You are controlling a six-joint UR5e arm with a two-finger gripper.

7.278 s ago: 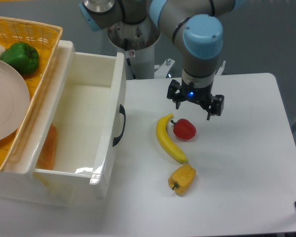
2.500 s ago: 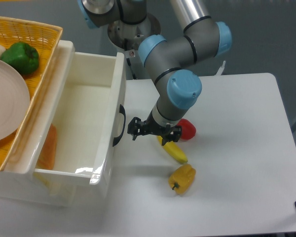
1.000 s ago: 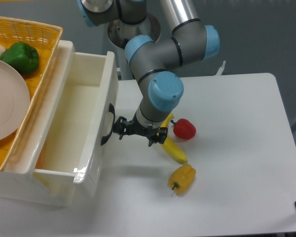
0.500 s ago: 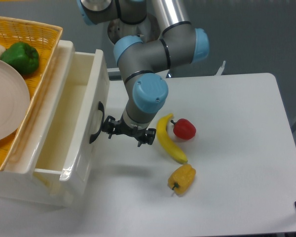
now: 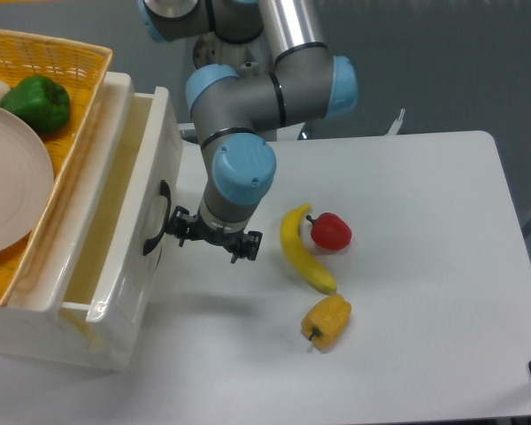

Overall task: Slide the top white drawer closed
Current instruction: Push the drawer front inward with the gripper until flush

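Note:
The top white drawer (image 5: 150,159) stands part way out of the white cabinet (image 5: 35,328), with a narrow strip of its inside still showing. Its curved black handle (image 5: 153,220) faces right on the glossy front. My gripper (image 5: 213,239) is low at the drawer front, its left side right against the handle. The fingers (image 5: 248,246) point down and are spread apart with nothing between them. The arm's blue-capped wrist (image 5: 241,174) rises above the gripper.
A yellow wicker basket (image 5: 49,80) on the cabinet holds a white plate (image 5: 9,186) and a green pepper (image 5: 37,103). On the white table (image 5: 425,266) lie a banana (image 5: 301,252), a red pepper (image 5: 330,231) and a yellow pepper (image 5: 326,320).
The gripper came from above the red pepper down to the drawer front and has pushed leftwards. The drawer has slid steadily into the cabinet, so its opening is much narrower now.

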